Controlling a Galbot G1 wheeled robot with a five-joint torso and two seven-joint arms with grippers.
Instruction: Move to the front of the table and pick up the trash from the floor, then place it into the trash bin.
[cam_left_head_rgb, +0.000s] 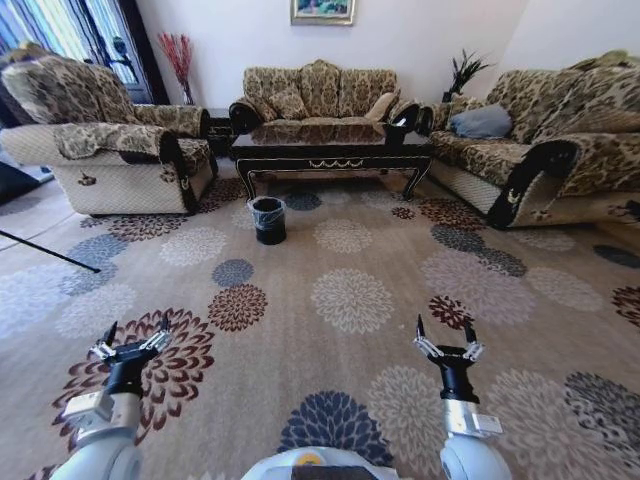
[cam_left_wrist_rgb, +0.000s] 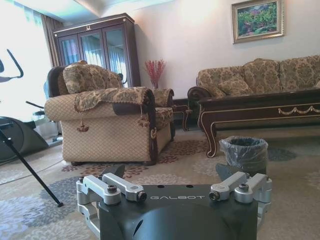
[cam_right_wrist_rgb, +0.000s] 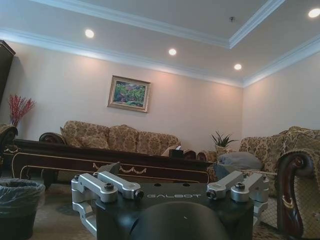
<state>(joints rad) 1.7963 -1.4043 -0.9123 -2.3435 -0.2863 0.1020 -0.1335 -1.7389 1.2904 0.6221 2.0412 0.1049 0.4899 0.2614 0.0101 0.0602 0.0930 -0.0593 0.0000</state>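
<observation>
The dark glossy table (cam_left_head_rgb: 330, 152) stands far ahead, in front of the back sofa. The black trash bin (cam_left_head_rgb: 267, 220) with a clear liner sits on the patterned floor (cam_left_head_rgb: 350, 300) just before the table's left end. The trash is out of view. My left gripper (cam_left_head_rgb: 138, 328) and right gripper (cam_left_head_rgb: 445, 328) hover low over the carpet near me, both open and holding nothing. The left wrist view shows the left gripper (cam_left_wrist_rgb: 172, 175) with the bin (cam_left_wrist_rgb: 244, 154) and table (cam_left_wrist_rgb: 260, 107) beyond. The right wrist view shows the right gripper (cam_right_wrist_rgb: 167, 172), bin (cam_right_wrist_rgb: 17, 205) and table (cam_right_wrist_rgb: 100, 162).
An armchair (cam_left_head_rgb: 110, 150) stands at the left, a sofa (cam_left_head_rgb: 320, 92) behind the table and another sofa (cam_left_head_rgb: 560, 150) at the right. A thin black tripod leg (cam_left_head_rgb: 50, 252) crosses the carpet at the left. Open carpet lies between me and the bin.
</observation>
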